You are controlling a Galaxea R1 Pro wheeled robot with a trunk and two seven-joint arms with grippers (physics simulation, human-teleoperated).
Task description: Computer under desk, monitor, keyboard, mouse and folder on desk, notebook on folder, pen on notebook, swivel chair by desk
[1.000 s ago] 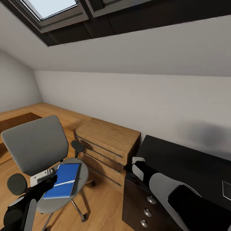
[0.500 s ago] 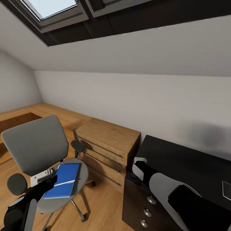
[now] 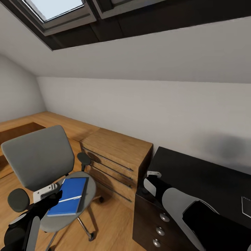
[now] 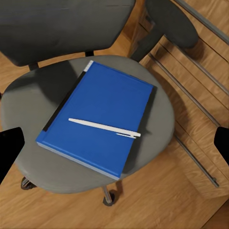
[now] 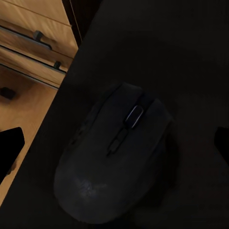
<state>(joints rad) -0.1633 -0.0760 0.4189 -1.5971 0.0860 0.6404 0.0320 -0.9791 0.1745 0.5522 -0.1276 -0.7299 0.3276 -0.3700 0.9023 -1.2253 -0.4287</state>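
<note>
My left hand (image 3: pixel 52 195) hangs over the swivel chair (image 3: pixel 38 162), released and grasping nothing; its fingers (image 4: pixel 9 145) stand wide apart on either side of the seat in the left wrist view. Directly beneath it lies a blue book (image 4: pixel 98 121), flat on the grey seat, with the pen (image 4: pixel 104 127) resting across its cover. I cannot tell whether this blue item is the folder, the notebook, or both stacked.

My right hand (image 3: pixel 150 181) is over the near corner of the black worktop (image 3: pixel 198 174), also released and grasping nothing. The mouse (image 5: pixel 114 155) sits on the worktop straight below it, between the spread fingers (image 5: pixel 9 145) but not touched by them.

Status, as I judge it:
- Mouse: on the worktop, though no keyboard is seen beside it.
- A pale-edged flat item (image 3: pixel 246 205) lies on the worktop well beyond my right hand; too little of it shows to identify.
- Blue book and pen: not yet moved from the chair.
- Chair: stands apart from the worktop, with the wooden dresser (image 3: pixel 116 157) between them; positioning outstanding.
- Computer, monitor, keyboard: unverified from here.

Most of the task remains.
</note>
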